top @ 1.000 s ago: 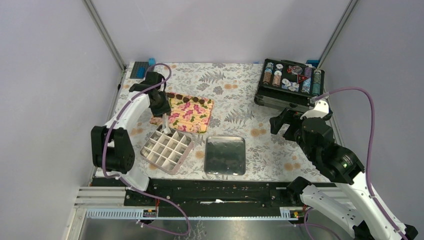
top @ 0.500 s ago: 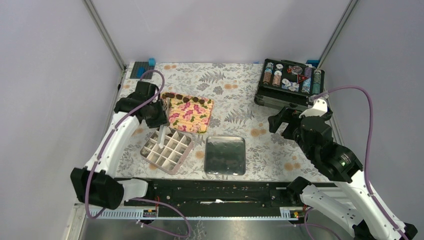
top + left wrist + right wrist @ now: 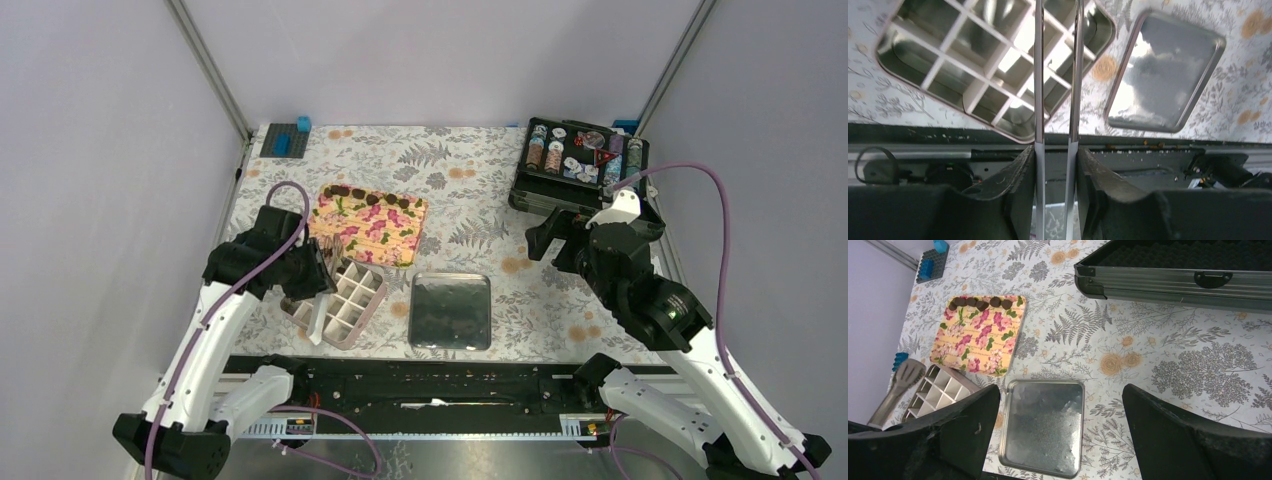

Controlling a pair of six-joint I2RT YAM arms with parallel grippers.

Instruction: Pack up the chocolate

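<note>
Right wrist view: the chocolate (image 3: 982,303) lies in one row along the far edge of the floral board (image 3: 979,342) — long axis running left to right. Left gripper (image 3: 1055,155) clamps metal tongs (image 3: 1038,75), blades slightly apart with nothing visible between them, above the gridded box (image 3: 943,55); right gripper (image 3: 1060,392) gapes wide, holding nothing.

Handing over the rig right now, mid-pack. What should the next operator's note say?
Left gripper: shut on the tongs, poised over the gridded box; no chocolate seen in them.
Right gripper: open, holding nothing.
Chocolates: a row along the floral tray's far edge.
Done: nothing packed; visible cells are empty.
Left: tong each piece into a cell.
</note>
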